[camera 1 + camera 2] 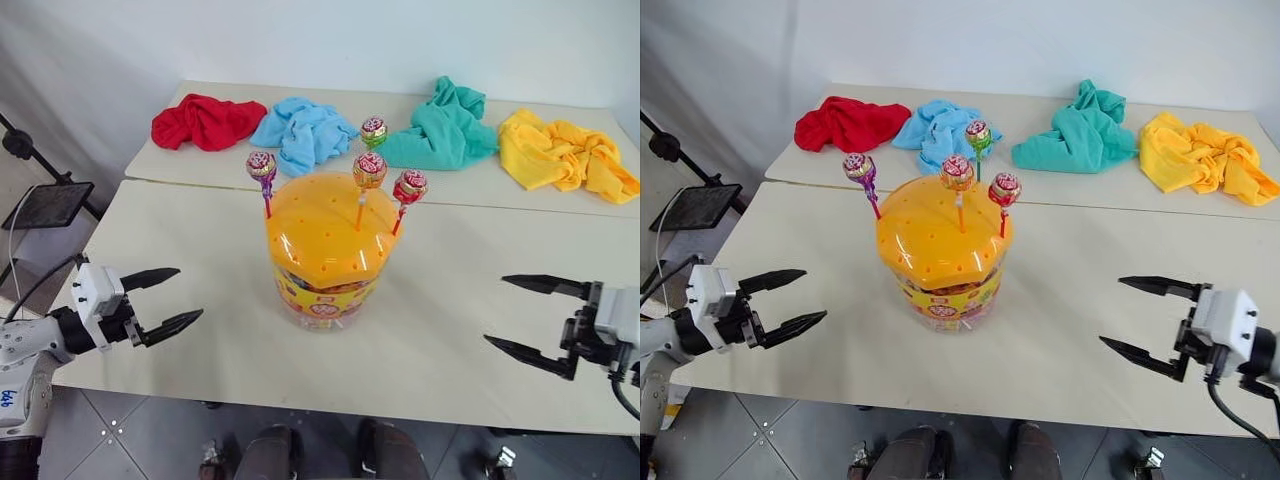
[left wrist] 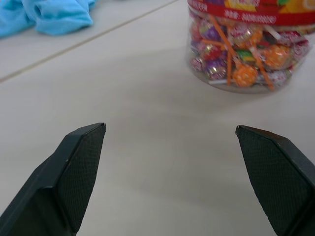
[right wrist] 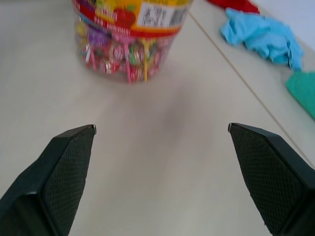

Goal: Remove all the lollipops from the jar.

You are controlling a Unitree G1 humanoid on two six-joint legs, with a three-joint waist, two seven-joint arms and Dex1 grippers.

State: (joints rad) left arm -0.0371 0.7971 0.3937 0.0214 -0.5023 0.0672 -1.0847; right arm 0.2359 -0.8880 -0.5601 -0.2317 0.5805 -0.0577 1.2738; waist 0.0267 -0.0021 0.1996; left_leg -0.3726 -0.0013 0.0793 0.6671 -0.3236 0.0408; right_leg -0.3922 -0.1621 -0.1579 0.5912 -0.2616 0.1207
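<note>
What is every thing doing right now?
Lollipops: four, standing upright in the lid's holes.
Jar: upright on the table, orange lid on.
Left claw: open, holding nothing.
Right claw: open, holding nothing.
Cloths: four, crumpled on the far table.

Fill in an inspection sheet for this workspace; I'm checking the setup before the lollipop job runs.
Surface: pale table in front, a second table butted behind it, seam between them.
Job's things: jar upright mid-table, orange lid on; four lollipops standing in the lid's holes, on purple, orange, red and green sticks.
Clutter: red cloth, blue cloth, teal cloth and yellow cloth, crumpled in a row on the rear table.
Grippers: left hand and right hand open, empty, either side of the jar, apart from it.
Cables: one near the right hand; a white one by the stand.
Surroundings: white wall, tiled floor, black stand at left.
</note>
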